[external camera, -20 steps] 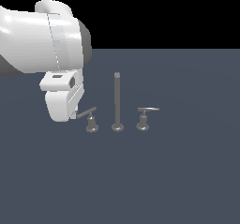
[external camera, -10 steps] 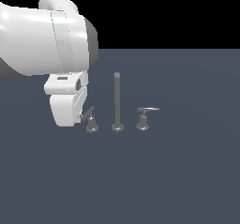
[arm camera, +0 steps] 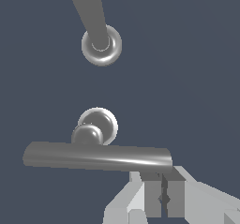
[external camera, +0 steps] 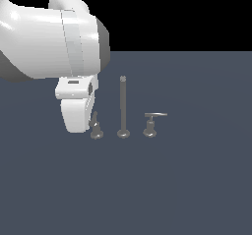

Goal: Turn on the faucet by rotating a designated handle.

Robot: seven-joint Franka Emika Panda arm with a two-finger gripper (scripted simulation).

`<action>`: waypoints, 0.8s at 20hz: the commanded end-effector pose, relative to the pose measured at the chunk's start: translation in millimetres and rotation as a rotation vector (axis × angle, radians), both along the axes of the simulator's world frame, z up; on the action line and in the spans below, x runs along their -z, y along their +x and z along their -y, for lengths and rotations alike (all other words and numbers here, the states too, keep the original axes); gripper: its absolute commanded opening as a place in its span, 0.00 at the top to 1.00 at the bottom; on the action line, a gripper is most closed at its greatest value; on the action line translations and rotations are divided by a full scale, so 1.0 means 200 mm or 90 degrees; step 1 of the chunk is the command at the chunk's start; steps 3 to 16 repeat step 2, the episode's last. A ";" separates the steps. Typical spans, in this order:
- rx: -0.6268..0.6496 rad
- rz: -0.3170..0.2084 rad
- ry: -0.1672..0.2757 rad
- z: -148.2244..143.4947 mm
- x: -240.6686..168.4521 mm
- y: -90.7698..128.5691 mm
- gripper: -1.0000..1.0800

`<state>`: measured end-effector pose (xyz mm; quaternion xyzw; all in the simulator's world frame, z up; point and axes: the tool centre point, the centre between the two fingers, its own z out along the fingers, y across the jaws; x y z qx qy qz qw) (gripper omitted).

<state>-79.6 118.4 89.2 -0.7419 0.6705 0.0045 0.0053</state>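
The short grey metal handle with a straight lever bar (external camera: 96, 129) (arm camera: 96, 155) stands on the dark table (external camera: 187, 180), at the exterior view's left of the tall thin grey faucet post (external camera: 122, 106) (arm camera: 89, 12). The white gripper (arm camera: 163, 199) sits against the bar's end, jaws pressed together on nothing.

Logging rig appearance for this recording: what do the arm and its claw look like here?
In the exterior view the arm is bulky, rounded and glossy white, with a thin grey seam band and a darker grey end cap. The hand housing below is white with a small dark slot. The wrist view shows the claw: pale grey angular fingers. No cables or markings visible.
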 end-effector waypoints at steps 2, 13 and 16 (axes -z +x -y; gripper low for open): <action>0.041 -0.001 -0.009 0.24 0.00 0.04 1.00; 0.041 -0.001 -0.009 0.24 0.00 0.04 1.00; 0.041 -0.001 -0.009 0.24 0.00 0.04 1.00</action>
